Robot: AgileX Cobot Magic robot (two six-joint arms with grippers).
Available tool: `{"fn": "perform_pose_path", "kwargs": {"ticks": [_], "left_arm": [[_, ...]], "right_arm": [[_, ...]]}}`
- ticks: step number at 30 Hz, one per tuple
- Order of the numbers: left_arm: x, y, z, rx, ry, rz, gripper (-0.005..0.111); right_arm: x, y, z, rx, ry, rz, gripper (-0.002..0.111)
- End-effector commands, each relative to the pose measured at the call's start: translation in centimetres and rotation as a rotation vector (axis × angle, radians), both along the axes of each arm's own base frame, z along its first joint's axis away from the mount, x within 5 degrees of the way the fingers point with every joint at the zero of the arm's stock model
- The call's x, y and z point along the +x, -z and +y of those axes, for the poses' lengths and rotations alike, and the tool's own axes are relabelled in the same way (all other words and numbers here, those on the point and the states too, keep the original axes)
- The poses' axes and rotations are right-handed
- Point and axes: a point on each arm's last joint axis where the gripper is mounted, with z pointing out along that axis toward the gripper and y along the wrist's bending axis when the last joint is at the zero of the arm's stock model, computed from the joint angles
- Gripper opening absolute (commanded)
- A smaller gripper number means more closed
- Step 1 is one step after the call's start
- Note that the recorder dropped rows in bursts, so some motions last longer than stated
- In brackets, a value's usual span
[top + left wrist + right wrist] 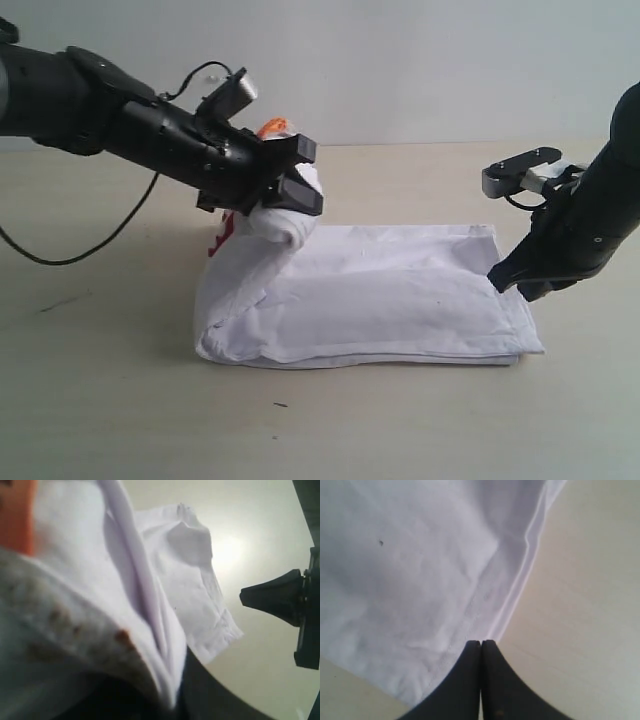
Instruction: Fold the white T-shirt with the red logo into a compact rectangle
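Note:
The white T-shirt (400, 300) lies folded into a flat band on the table. Its left end is lifted and curled over, with my left gripper (290, 195) shut on that raised cloth. A bit of the red logo (222, 236) and the orange neck tag (272, 128) peek out beside the gripper. In the left wrist view the white T-shirt (125, 595) fills the left and middle of the frame, with orange at its corner. My right gripper (505, 278) hovers at the shirt's right edge, shut and empty. In the right wrist view its closed fingertips (481, 643) hang over the white T-shirt (420, 565) hem.
The pale wooden table (100, 400) extends around the shirt on all sides. A black cable (90, 250) hangs from the left arm down toward the table. A plain wall stands behind.

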Motion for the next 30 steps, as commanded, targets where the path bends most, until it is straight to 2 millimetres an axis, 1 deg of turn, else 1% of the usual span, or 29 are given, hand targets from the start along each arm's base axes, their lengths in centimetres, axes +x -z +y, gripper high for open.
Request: {"fn": "perform_pose_path", "kwargs": {"ticks": [1,4,7,8,10,12,13,14,15,17,21,23,26,30], "left_arm": [[0.1,0.5,-3.3,-0.014,0.035,0.017,0.0],[0.0,1.3,-4.8,-0.012,0.062,0.021,0.004],[-0.4,2.0,-6.3,-0.013,0.088,0.026,0.017],[-0.6,2.0,-6.8,-0.02,0.095,0.028,0.024],[-1.0,1.9,-7.7,-0.024,0.115,0.025,0.043],[-1.2,1.6,-8.3,-0.03,0.128,0.01,0.068],[-1.2,1.3,-8.4,-0.035,0.132,0.003,0.077],[-1.2,1.1,-8.5,-0.04,0.14,0.001,0.081],[-1.2,0.9,-8.6,-0.046,0.155,0.007,0.082],[-1.3,0.5,-8.7,-0.052,0.183,0.005,0.08],[-1.4,0.3,-8.7,-0.053,0.197,0.002,0.068],[-1.3,0.5,-8.6,-0.03,0.21,-0.009,0.064],[-1.1,0.9,-7.9,0.023,0.242,-0.029,0.064],[-0.2,1.1,-5.9,0.09,0.241,-0.018,0.064]], "right_arm": [[0.0,-0.4,0.1,0.003,0.0,-0.01,0.0],[0.1,-0.4,0.2,0.013,0.009,-0.013,0.0],[0.2,-0.5,0.3,0.028,0.025,-0.026,0.0],[0.2,-0.5,0.3,0.036,0.031,-0.028,0.0],[0.2,-0.5,0.3,0.037,0.033,-0.028,0.0],[0.2,-0.5,0.3,0.037,0.033,-0.028,0.0],[0.2,-0.5,0.3,0.037,0.033,-0.028,0.0],[0.2,-0.5,0.3,0.037,0.033,-0.031,0.0],[0.2,-0.5,0.3,0.037,0.033,-0.031,0.0],[0.2,-0.5,0.3,0.037,0.033,-0.031,0.0],[0.2,-0.5,0.3,0.037,0.033,-0.027,0.0],[0.2,-0.5,0.3,0.037,0.032,-0.025,0.0],[0.1,-0.5,0.4,0.053,0.043,-0.012,0.0],[0.4,-0.7,1.3,0.178,0.15,-0.027,0.0]]}}
